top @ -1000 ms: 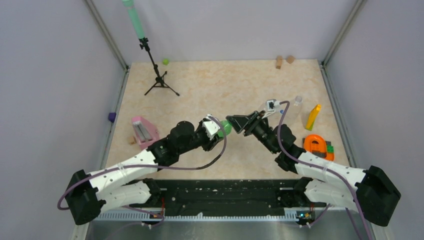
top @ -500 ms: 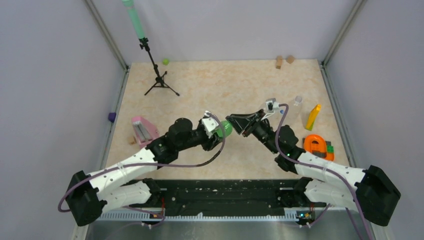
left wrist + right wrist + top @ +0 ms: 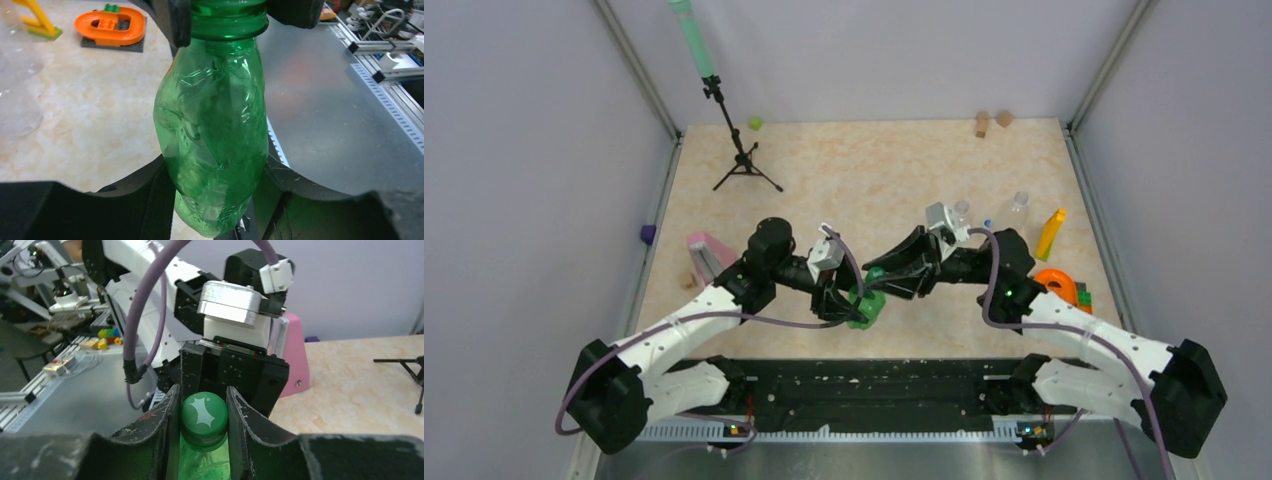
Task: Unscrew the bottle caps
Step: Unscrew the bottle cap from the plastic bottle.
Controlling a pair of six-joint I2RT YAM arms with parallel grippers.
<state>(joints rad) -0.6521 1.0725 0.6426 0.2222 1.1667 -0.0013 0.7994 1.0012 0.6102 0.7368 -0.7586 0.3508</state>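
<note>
Moved: both arms have swung in toward the near edge, carrying the green bottle (image 3: 212,145) from mid-worktop a little closer to the front rim. The right claw (image 3: 203,405), which was close beside the bottle, now sits over the cap (image 3: 203,415).
Green bottle: held between the two claws above the front part of the worktop (image 3: 874,170).
Cap: dark green, on the neck, not yet off.
Handling: probably very light. The thin walls are already creased and dented, so the body should buckle under a hard squeeze and may spin in a loose one. The neck ring and cap look stiff.
Where to hold: low on the body for bracing and the cap's rim for turning, which is how it is held now.
Left claw (image 3: 215,172): closed onto the lower body, a finger on each side.
Right claw: fingers pressed against both sides of the cap.
Risk: I judge twisting could wring the soft body rather than free the thread.
Contents: the green bottle looks empty, with no liquid line visible.
Clear bottles (image 3: 1021,203): standing far right on the worktop, well apart. I cannot tell their contents.
Nearby: a yellow block (image 3: 1051,233) and an orange piece (image 3: 1056,288) on the right.
</note>
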